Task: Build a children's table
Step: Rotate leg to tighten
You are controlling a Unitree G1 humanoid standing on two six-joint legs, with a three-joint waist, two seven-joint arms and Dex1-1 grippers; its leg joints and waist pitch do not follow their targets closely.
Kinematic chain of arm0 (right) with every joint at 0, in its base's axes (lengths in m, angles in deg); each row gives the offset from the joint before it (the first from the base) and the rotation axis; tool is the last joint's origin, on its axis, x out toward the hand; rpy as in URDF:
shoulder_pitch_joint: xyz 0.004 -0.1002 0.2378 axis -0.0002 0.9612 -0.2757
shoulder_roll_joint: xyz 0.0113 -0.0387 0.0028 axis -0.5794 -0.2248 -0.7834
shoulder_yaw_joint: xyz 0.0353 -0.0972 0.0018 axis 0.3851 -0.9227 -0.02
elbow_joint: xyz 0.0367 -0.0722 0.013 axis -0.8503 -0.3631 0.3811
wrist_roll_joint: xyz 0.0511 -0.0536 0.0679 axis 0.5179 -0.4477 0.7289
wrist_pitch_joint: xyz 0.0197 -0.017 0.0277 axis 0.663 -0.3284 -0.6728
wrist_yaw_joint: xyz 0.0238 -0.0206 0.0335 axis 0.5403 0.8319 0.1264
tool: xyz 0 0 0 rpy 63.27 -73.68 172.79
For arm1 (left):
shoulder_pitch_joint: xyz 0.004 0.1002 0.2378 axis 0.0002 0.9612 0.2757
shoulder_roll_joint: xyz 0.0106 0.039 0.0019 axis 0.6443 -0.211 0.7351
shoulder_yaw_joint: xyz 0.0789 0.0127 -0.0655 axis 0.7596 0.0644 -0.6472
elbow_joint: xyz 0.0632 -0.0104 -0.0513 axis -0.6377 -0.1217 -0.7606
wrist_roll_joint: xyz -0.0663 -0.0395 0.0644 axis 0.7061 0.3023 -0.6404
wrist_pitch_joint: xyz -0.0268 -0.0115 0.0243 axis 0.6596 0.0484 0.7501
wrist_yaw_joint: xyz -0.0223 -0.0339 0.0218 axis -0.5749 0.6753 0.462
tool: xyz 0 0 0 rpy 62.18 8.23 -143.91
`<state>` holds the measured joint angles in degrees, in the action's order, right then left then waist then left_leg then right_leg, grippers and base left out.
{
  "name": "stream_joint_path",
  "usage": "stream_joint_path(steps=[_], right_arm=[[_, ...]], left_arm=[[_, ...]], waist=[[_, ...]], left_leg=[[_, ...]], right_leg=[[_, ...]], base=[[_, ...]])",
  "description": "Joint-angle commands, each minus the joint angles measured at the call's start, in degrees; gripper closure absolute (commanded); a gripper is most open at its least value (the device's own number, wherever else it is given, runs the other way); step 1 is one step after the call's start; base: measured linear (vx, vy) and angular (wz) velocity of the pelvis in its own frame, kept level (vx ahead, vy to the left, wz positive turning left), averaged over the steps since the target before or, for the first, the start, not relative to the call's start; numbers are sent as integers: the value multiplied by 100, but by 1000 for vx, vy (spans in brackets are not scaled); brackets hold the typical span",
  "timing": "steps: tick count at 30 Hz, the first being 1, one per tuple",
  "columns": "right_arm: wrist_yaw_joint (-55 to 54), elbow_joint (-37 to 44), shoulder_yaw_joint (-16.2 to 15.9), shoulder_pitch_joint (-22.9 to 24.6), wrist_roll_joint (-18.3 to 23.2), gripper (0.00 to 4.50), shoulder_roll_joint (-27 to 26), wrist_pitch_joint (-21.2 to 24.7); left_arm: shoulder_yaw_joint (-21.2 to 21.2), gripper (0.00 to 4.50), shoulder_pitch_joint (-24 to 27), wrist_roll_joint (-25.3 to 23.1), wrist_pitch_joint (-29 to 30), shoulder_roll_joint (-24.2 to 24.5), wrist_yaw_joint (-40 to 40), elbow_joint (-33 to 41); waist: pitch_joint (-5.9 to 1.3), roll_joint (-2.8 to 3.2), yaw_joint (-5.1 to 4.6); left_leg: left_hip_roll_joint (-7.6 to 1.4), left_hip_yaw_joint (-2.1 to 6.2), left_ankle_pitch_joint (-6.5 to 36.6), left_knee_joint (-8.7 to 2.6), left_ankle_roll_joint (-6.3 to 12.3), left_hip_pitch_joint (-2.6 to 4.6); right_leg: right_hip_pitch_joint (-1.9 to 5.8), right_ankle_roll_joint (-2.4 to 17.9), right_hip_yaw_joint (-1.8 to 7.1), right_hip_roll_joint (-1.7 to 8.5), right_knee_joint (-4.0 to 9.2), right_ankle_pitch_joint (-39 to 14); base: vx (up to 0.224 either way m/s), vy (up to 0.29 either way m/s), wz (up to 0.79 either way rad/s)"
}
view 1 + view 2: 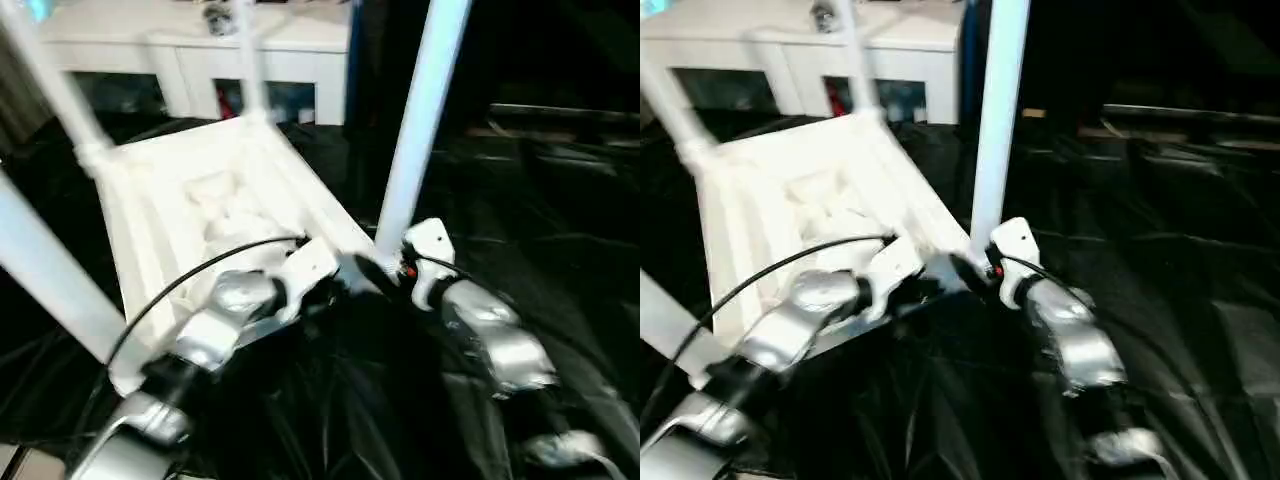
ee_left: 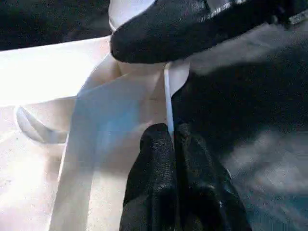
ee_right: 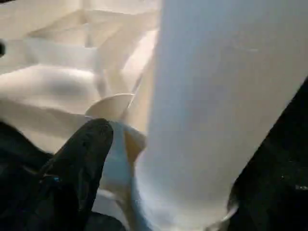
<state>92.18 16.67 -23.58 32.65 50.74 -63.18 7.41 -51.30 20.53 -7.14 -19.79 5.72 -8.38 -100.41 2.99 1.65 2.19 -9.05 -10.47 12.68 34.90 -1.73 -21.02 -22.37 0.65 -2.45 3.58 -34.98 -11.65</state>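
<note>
Black sheeting covers the surface (image 1: 560, 250), on which we see the tabletop (image 1: 200, 200) lying underside up with legs standing in its corner sockets. Our left gripper (image 2: 171, 144) pinches the tabletop's thin rim; our right gripper (image 1: 375, 272) is open by the near leg (image 1: 420, 120) at its socket. We judge this leg is being seated: press straight down. White cabinets (image 1: 180, 50) stand behind.

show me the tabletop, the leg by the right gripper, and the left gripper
tabletop (image 1: 215, 205), left eye view, on its ribbed underside
leg (image 1: 415, 130), left eye view, midway up the tube
left gripper (image 2: 172, 139), left wrist view, between fingertips pinching the tabletop's thin rim
</note>
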Motion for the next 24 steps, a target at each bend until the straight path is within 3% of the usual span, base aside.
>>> stream_joint_path(steps=[1,8,19,24], right_arm=[[667,335,-135,145,132,52,303,89],[1758,722,-356,284,304,66,981,281],[2257,818,-449,235,419,165,1147,368],[2305,802,-487,225,408,176,1141,345]], left_arm=[[139,450,166,163,-144,193,-494,133],[84,450,365,574,-120,635,-1491,611],[128,450,458,727,-40,867,-1915,753],[126,450,487,717,-35,872,-1933,760]], waist=[[-344,-65,4],[-330,-69,1],[-345,-101,13],[-340,-107,17]], left_leg=[[-436,152,390,-422,539,24],[-452,153,547,-434,552,47],[-448,140,323,-407,608,48],[-446,138,312,-403,614,52]], right_leg=[[268,1499,307,523,358,-260],[264,1593,294,518,363,-392],[271,1659,289,517,320,-180],[269,1661,286,514,320,-224]], base=[[0,0,0],[0,0,0],[0,0,0],[0,0,0]])
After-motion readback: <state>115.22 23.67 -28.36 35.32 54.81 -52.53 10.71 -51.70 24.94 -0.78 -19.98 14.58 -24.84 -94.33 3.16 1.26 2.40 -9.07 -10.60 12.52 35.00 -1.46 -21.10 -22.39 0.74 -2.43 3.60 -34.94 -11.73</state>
